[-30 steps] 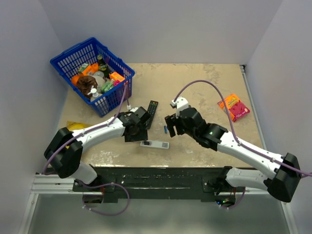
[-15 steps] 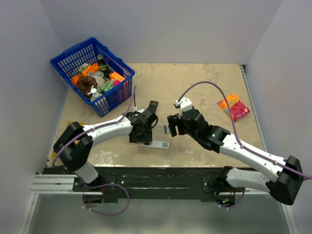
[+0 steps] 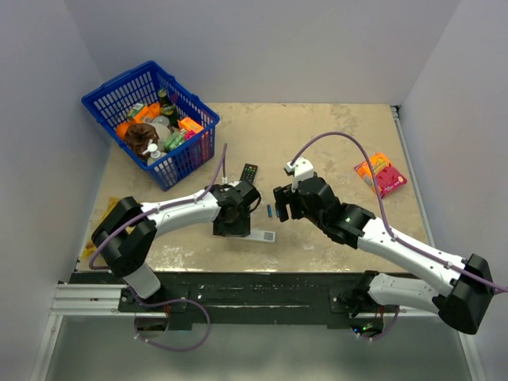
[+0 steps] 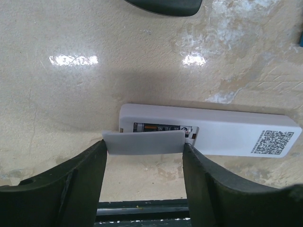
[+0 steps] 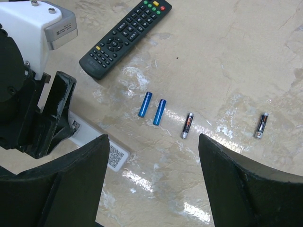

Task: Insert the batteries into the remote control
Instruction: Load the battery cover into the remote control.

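L pincer (image 4: 143, 145) is clamped on a white battery cover (image 4: 142, 141), right at the open compartment of the remote control (image 4: 227, 135); can't tell if cover and remote touch. The remote lies back-up near the table's front edge, w/ a QR sticker at its other end. R pincer (image 5: 152, 142) is wide open w/ nothing btwn its fingers, hovering over the batteries (image 5: 159, 112). There are four in a loose row on the table (image 5: 227, 56), two blue side by side and two dark further along, all apart from the white remote. A black remote (image 5: 125, 38) lies just beyond them. The table is beige, mottled and glossy w/ glare spots, w/ pale grey walls on three sides. A blue basket (image 3: 151, 123) of odds sits in the far L corner, and a pink-orange packet (image 3: 381, 175) lies near the R wall. Both arms reach inward from the near rail, wrists tipped down, pincers near each other mid-table.
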Robot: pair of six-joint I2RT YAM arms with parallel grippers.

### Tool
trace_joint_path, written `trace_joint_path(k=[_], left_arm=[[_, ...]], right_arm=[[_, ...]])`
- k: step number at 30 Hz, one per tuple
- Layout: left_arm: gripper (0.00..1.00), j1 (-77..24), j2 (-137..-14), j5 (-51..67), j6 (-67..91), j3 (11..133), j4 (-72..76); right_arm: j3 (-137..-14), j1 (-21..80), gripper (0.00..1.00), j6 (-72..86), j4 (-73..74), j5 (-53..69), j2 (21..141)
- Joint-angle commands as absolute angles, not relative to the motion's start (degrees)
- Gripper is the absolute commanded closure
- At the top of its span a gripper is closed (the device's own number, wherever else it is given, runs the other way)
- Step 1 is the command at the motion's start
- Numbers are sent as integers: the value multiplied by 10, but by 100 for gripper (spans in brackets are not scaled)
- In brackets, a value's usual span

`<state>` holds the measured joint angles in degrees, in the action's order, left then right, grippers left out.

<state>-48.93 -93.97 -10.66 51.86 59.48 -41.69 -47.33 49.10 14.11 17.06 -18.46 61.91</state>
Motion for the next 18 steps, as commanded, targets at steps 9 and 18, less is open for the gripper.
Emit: trace_joint_path(k=[9,18], left_arm=[[34,-494,-950,-116,518,624,-425],[28,-495,-949,-114,517,626,-432]], right_arm=[[-469,486,22,145,145,-185,616],[-468,485,22,145,146,-182,615]])
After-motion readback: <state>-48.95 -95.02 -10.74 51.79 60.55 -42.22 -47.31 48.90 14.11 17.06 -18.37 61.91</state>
